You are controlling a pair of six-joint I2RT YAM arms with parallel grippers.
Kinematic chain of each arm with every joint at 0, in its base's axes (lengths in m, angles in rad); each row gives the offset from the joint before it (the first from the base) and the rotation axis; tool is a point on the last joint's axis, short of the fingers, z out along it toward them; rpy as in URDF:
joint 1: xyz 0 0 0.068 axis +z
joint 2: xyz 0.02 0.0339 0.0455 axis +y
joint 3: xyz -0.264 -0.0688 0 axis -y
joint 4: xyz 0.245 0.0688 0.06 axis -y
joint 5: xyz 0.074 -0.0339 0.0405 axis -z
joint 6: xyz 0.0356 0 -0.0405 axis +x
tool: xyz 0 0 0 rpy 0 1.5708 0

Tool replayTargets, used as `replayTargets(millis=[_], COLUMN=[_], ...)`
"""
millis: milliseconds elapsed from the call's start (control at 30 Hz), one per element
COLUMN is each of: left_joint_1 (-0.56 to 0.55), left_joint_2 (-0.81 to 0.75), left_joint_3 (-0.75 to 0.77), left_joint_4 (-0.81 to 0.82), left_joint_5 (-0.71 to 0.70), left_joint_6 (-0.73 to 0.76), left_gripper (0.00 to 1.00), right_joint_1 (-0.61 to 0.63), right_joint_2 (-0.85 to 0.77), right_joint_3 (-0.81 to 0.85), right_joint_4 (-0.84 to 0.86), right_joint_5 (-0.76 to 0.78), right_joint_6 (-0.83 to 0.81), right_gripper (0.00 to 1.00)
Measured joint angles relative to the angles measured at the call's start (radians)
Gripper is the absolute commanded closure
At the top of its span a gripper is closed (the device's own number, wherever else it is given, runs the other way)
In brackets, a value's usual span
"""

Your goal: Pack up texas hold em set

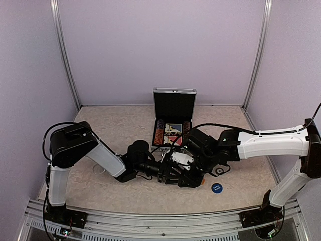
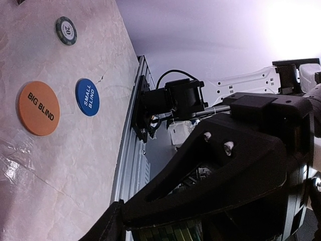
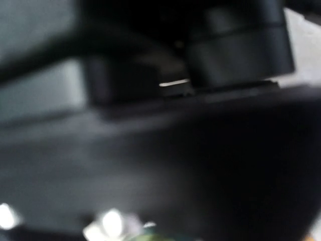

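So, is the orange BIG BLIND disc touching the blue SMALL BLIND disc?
Apart. The left wrist view shows the orange BIG BLIND disc and the blue SMALL BLIND disc lying flat side by side, with a plain gap between their edges.

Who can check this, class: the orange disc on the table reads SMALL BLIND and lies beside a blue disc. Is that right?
No. The orange disc reads BIG BLIND, as the left wrist view shows; it does lie on the table beside the blue disc.
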Motion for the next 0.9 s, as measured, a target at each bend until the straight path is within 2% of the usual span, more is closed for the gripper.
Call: replayTargets(millis=[167, 300, 400, 467, 600, 667, 900], left_joint_1=[0.0, 0.0, 0.0, 0.0, 0.0, 0.003, 0.022], left_joint_2=[0.002, 0.002, 0.002, 0.002, 0.002, 0.003, 0.002], left_joint_3=[0.0, 0.0, 0.0, 0.0, 0.0, 0.0, 0.006], left_joint_4=[-0.01, -0.015, -0.015, -0.015, -0.026, -0.047, -0.131], left_joint_5=[-0.002, -0.004, -0.005, -0.006, -0.013, -0.012, -0.02], left_joint_6=[-0.005, -0.015, -0.017, -0.017, -0.005, 0.01, 0.076], left_gripper=[0.62, 0.75, 0.82, 0.84, 0.87, 0.88, 0.91], right_joint_1=[0.0, 0.0, 0.0, 0.0, 0.0, 0.0, 0.0], right_joint_2=[0.0, 0.0, 0.0, 0.0, 0.0, 0.0, -0.065], right_joint_3=[0.0, 0.0, 0.0, 0.0, 0.003, 0.014, 0.019], right_joint_4=[-0.002, -0.005, -0.005, -0.005, -0.003, -0.002, 0.004], right_joint_5=[0.003, 0.011, 0.013, 0.017, 0.02, 0.022, 0.026], right_joint_6=[-0.006, -0.013, -0.014, -0.015, -0.01, 0.002, 0.022], right_gripper=[0.73, 0.73, 0.68, 0.6, 0.16, 0.01, 0.0])
